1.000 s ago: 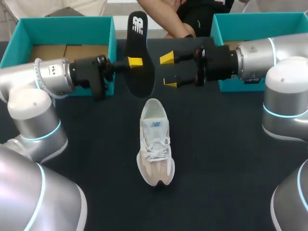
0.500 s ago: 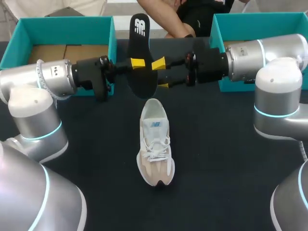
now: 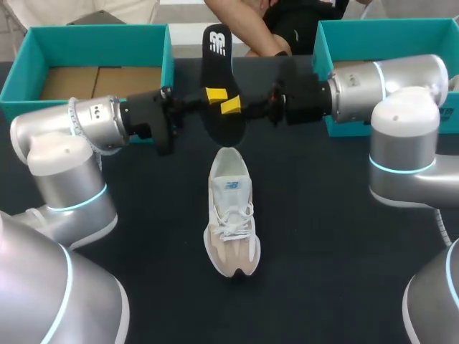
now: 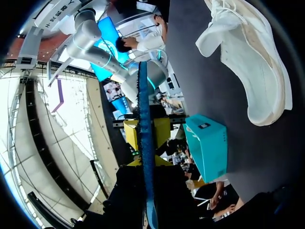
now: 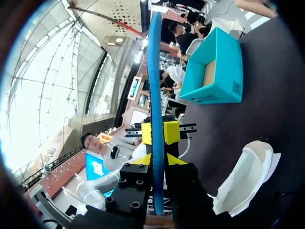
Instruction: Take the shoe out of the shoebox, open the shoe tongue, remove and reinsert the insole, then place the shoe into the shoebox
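Observation:
A black insole is held flat in the air above the table's back middle, over the heel of the shoe. My left gripper is shut on it from the left. My right gripper is shut on it from the right, just below the left one. Both wrist views show the insole edge-on as a thin blue line pinched between yellow tips, with the left gripper and the right gripper facing each other. The white and beige shoe lies on the dark table, toe toward me.
An open teal shoebox stands at the back left behind my left arm. A second teal box stands at the back right behind my right arm. One teal box shows in each wrist view.
My right gripper moved left to the insole and closed its fingers on it. The left arm carried the insole a little to the right and kept its grip.

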Tool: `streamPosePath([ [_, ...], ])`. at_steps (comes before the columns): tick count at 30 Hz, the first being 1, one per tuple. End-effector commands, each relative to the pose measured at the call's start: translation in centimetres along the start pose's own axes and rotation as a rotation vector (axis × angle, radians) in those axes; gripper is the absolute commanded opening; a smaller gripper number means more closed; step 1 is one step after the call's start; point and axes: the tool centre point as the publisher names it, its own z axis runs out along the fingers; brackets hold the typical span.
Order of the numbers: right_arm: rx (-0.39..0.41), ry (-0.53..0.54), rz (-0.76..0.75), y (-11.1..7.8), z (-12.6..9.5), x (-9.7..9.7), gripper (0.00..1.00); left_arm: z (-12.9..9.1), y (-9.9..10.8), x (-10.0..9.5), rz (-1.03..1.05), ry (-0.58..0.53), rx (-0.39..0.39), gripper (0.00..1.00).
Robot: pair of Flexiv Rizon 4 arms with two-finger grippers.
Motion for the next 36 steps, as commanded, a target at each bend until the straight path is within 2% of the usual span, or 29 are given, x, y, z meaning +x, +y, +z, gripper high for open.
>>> streamPosePath([
  [1, 0.002, 0.002, -0.003, 0.2, 0.5, -0.2, 0.09, 0.6, 0.1, 0.2, 0.001, -0.001, -0.003, 0.0],
  [16, 0.003, -0.003, 0.001, 0.4, 0.2, -0.4, 0.09, 0.4, -0.7, 0.6, -0.017, 0.004, 0.033, 0.0],
  [18, 0.006, -0.003, 0.002, 0.5, 0.2, -0.4, 0.07, 0.4, -0.7, 0.6, -0.018, 0.003, 0.031, 0.0],
  [19, 0.008, -0.002, 0.003, 0.5, 0.2, -0.4, 0.0, 0.4, -0.7, 0.6, -0.018, 0.003, 0.03, 0.0],
  [26, 0.012, 0.004, -0.002, 0.6, 0.3, -0.5, 0.0, 0.5, -0.6, 0.6, -0.022, 0.006, 0.021, 0.0],
  [27, 0.014, 0.004, -0.004, 0.6, 0.3, -0.6, 0.0, 0.5, -0.5, 0.6, -0.026, 0.01, 0.02, 0.24],
  [28, 0.015, 0.004, -0.006, 0.6, 0.3, -0.6, 0.0, 0.5, -0.5, 0.5, -0.033, 0.007, 0.014, 0.79],
  [29, 0.016, 0.004, -0.008, 0.6, 0.3, -0.6, 0.0, 0.4, -0.4, 0.3, -0.042, 0.001, 0.006, 1.0],
  [34, 0.006, 0.003, -0.039, 0.6, 0.2, -0.9, 0.0, -0.9, 0.4, -0.9, -0.107, 0.03, -0.032, 1.0],
  [36, -0.01, 0.012, -0.079, 0.7, 0.0, -1.1, 0.0, -2.1, 0.8, -0.9, -0.21, 0.046, -0.08, 1.0],
])
